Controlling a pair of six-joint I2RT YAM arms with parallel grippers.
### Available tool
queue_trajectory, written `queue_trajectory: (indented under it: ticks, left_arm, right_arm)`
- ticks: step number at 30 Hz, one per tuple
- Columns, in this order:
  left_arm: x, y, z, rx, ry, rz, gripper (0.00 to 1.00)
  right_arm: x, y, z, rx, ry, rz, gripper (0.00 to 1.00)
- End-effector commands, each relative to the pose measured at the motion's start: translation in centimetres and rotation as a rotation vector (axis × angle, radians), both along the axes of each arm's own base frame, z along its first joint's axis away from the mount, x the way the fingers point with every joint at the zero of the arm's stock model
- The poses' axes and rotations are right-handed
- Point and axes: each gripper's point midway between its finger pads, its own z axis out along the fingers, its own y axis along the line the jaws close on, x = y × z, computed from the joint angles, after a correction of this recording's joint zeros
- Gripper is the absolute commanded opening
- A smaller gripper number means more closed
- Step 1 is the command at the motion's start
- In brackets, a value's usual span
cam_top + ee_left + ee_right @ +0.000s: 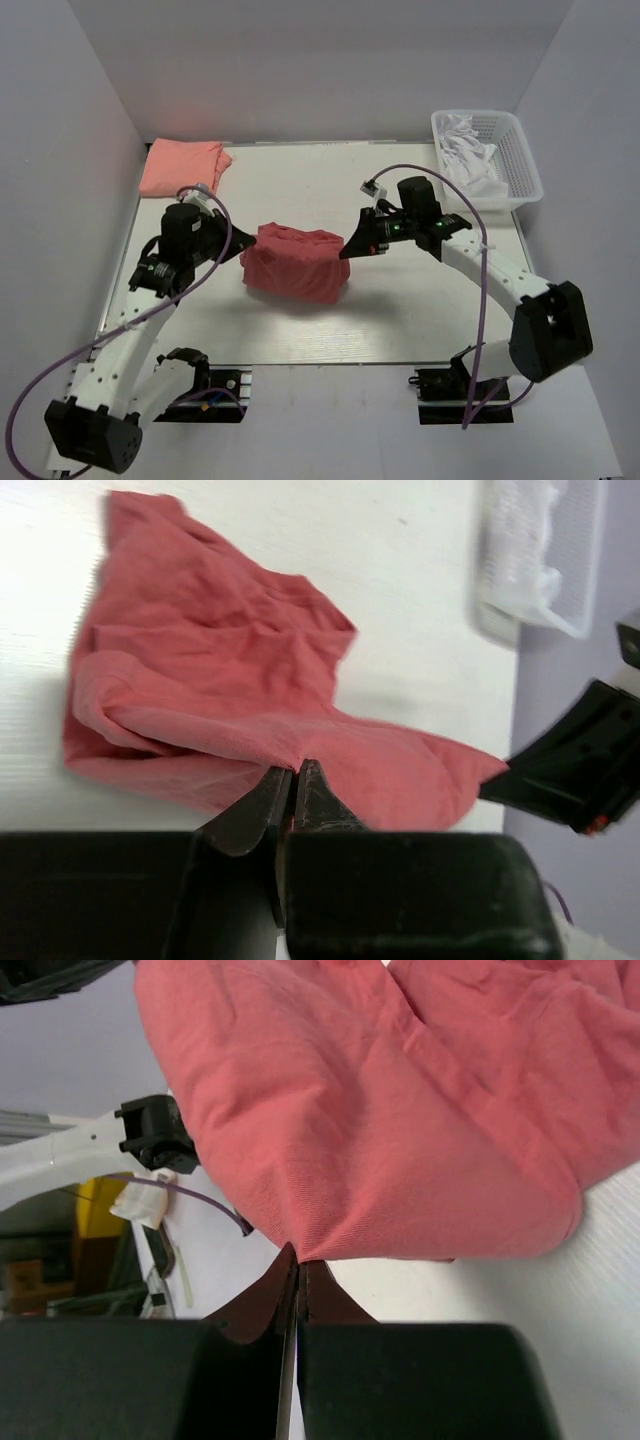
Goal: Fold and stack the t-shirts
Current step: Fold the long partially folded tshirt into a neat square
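The red shirt (pixel 295 262) is bunched up in the middle of the table (pixel 400 320). My left gripper (pixel 243 246) pinches its edge at 9 o'clock, jaws tight on the cloth. My right gripper (pixel 347 250) pinches the other edge at 3 o'clock, jaws tight too. The shirt sags between them. The pink shirt (pixel 180 167) lies folded on the table at 10 o'clock. A basket (pixel 527 170) with white cloth (pixel 470 155) sits at 2 o'clock.
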Motion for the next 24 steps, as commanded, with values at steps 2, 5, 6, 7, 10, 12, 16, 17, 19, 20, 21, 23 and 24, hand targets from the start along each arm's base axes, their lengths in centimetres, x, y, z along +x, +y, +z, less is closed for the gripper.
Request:
queue_trajectory:
  ticks: [2, 5, 6, 7, 10, 12, 16, 17, 19, 20, 21, 23, 24]
  left_arm:
    - [3.6, 2.5, 0.6, 0.070, -0.035, 0.176, 0.00]
    - [5.7, 2.9, 1.4, 0.077, -0.061, 0.215, 0.00]
    - [6.3, 2.7, 2.0, 0.070, -0.081, 0.216, 0.00]
    - [6.6, 2.7, 1.9, 0.081, -0.079, 0.210, 0.00]
    - [8.1, 2.9, 1.0, 0.114, -0.059, 0.231, 0.00]
    - [8.9, 2.8, 0.8, 0.122, -0.061, 0.226, 0.00]
    - [11.0, 2.3, -0.1, 0.126, -0.050, 0.225, 0.00]
    - [11.7, 2.1, -0.4, 0.127, -0.046, 0.225, 0.00]
    - [12.9, 2.2, -0.2, 0.147, -0.072, 0.232, 0.00]
    - [13.7, 2.2, 0.5, 0.145, -0.090, 0.241, 0.00]
    - [14.2, 2.0, 0.4, 0.147, -0.086, 0.241, 0.00]
    - [16.0, 2.4, -1.7, 0.198, -0.032, 0.264, 0.00]
    - [16.1, 2.3, -1.2, 0.194, -0.042, 0.266, 0.00]
  right_arm:
    - [2.9, 0.9, 3.1, 0.113, -0.062, 0.022, 0.00]
    - [4.7, 1.0, 3.2, 0.129, -0.062, 0.017, 0.00]
    - [5.1, 0.9, 2.6, 0.124, -0.038, 0.012, 0.00]
    - [5.8, 0.7, 2.8, 0.130, -0.039, 0.002, 0.00]
    - [7.2, 0.6, 2.2, 0.138, -0.014, -0.002, 0.00]
    - [8.0, 0.5, 1.4, 0.137, 0.020, -0.004, 0.00]
    - [9.6, 0.0, 0.0, 0.147, 0.054, -0.019, 0.00]
    - [10.4, -0.4, -0.7, 0.142, 0.073, -0.037, 0.00]
    - [11.4, -0.3, -1.3, 0.141, 0.076, -0.042, 0.00]
    - [12.4, -0.5, -2.3, 0.134, 0.097, -0.056, 0.00]
    - [12.9, -0.6, -2.5, 0.131, 0.088, -0.058, 0.00]
    - [14.7, -0.7, -2.8, 0.110, 0.088, -0.068, 0.00]
    - [14.9, -0.7, -3.5, 0.104, 0.085, -0.062, 0.00]
